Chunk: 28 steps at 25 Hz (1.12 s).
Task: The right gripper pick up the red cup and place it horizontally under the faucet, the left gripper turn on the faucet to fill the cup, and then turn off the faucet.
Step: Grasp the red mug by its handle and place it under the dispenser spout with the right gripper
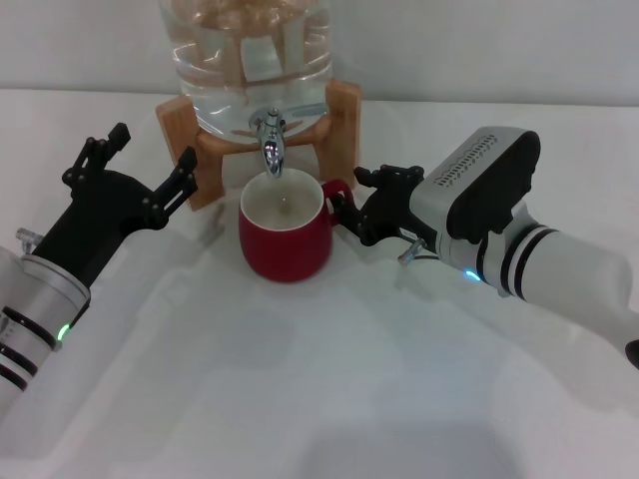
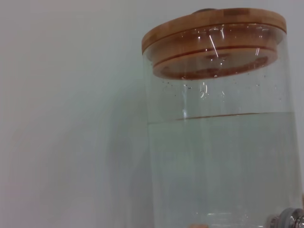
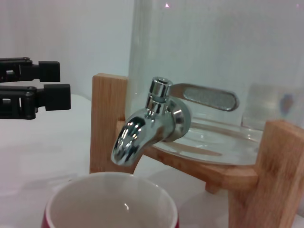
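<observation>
With the red cup upright on the white counter under the faucet, right pincer part open at its handle, the wide-spread left pincer could nudge the wooden stand reaching the lever.

water jug: clear, part-filled | wooden stand | bamboo lid | white table

White tabletop; plain pale wall behind; soft even light
</observation>
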Tool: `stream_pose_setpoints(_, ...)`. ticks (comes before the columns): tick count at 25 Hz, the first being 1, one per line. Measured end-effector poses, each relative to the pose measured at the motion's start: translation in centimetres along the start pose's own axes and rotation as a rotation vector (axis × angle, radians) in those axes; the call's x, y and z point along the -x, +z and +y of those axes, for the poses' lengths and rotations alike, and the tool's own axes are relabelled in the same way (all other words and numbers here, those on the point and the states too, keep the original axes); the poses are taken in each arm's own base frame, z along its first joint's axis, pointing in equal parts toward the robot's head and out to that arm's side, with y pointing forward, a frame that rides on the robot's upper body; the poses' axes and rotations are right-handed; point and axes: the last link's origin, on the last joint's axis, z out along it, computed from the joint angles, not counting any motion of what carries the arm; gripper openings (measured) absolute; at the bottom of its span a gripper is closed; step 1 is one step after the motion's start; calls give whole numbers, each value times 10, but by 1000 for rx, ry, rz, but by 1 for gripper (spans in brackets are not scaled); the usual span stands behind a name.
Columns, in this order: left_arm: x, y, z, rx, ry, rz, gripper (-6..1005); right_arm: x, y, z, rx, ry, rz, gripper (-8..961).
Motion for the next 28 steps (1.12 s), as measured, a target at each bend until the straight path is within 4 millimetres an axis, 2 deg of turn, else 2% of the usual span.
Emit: stream_pose_setpoints(28,0,-1,-2,-2,4,-3,873,-12,-8,4,1,13,0,422)
